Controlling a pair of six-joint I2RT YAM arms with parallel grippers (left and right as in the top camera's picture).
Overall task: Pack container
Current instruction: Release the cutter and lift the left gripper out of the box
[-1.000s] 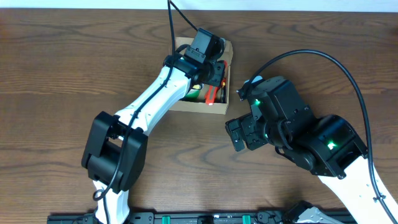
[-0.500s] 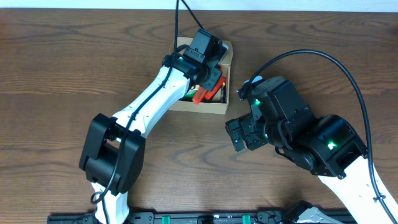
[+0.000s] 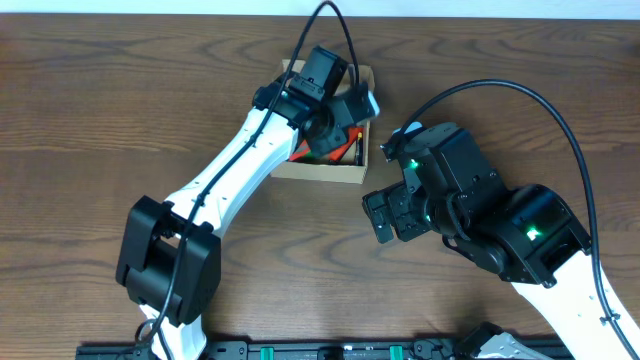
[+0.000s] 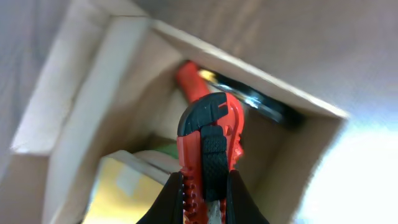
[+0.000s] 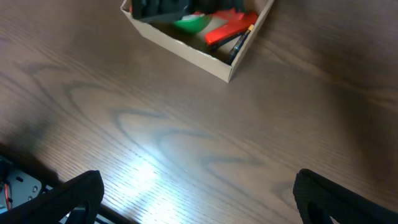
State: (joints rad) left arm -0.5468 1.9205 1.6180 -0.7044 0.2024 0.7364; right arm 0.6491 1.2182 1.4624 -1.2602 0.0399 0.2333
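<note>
left wrist, pinched red cutter [image 4: 208, 140], tan container [image 4: 93, 93]

Finished in white along the long link of the left arm [image 3: 240, 160], with boxy black joint housings at both ends. Fed by a thin black cable [image 3: 305, 30] at the wrist. Clad in bulky black casing on the right arm [image 3: 470, 205], with small green indicator lights [image 3: 530, 233], white lower link and thick black cable [image 3: 500, 86]. Fitted with matte black fingers [image 4: 176, 200] on left gripper [image 4: 205, 202] and right gripper [image 5: 202, 193].

The container [image 5: 186, 46], a tan cardboard box, sits upright and open on the table [image 5: 186, 155], partly filled.
</note>
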